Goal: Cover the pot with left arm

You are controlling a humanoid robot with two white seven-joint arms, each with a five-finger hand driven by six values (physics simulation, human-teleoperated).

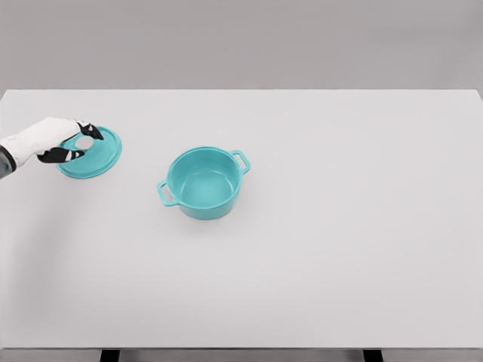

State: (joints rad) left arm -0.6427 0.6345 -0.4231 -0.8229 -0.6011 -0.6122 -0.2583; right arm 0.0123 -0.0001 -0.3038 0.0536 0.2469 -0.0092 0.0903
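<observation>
Evidently the left hand [59, 143] is at the teal lid [92, 153], its dark-tipped fingers [90, 130] curled around the lid's knob, a grip suited to lifting; the open teal pot [204, 182] stands well apart to the right, mid-bench; the bench [339, 249] is plain white; a grey wall [241, 41] lies behind.

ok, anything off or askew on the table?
Nothing stands out. The pot sits upright and uncovered, empty inside. The lid lies off to its left, with the left robot hand at it.
</observation>
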